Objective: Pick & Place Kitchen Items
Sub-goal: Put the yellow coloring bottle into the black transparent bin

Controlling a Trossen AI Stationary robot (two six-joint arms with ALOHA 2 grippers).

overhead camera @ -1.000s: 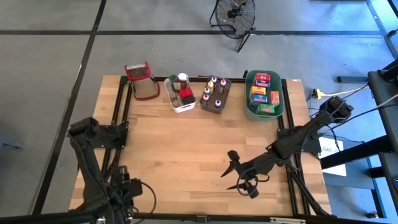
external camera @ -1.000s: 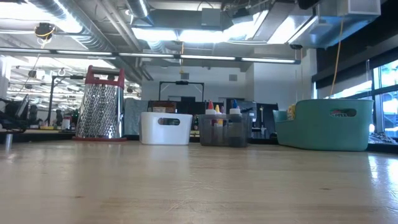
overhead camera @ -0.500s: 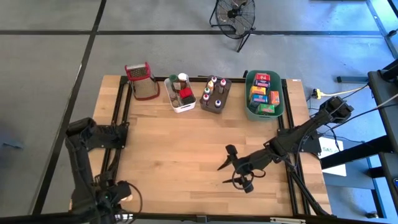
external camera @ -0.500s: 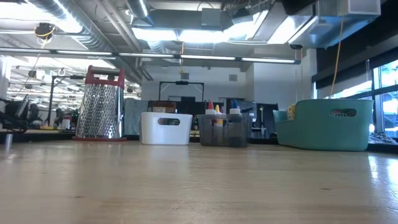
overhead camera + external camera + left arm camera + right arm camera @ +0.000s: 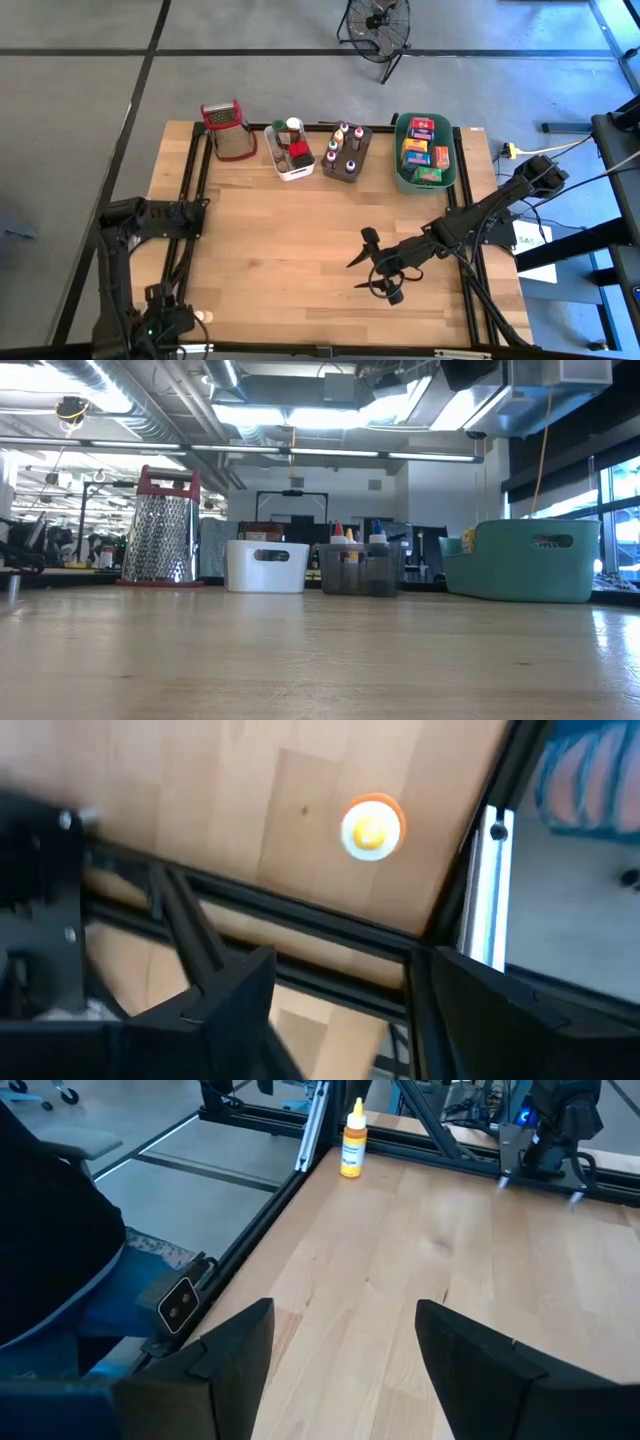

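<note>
Yellow bottle (image 5: pixel 351 1141) upright, cap up, both grippers' fingers (image 5: pixel 480 1370) apart, empty

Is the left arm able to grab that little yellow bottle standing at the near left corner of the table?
Probably yes. The left end effector hangs right beside the yellow bottle, which stands alone on bare wood with nothing around it. Its fingers are open, so it likely only needs to move sideways and then drop down over the orange cap.

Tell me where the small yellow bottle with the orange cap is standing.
The yellow bottle stands alone at the table's near left corner in the high view, beside the left gripper.
</note>
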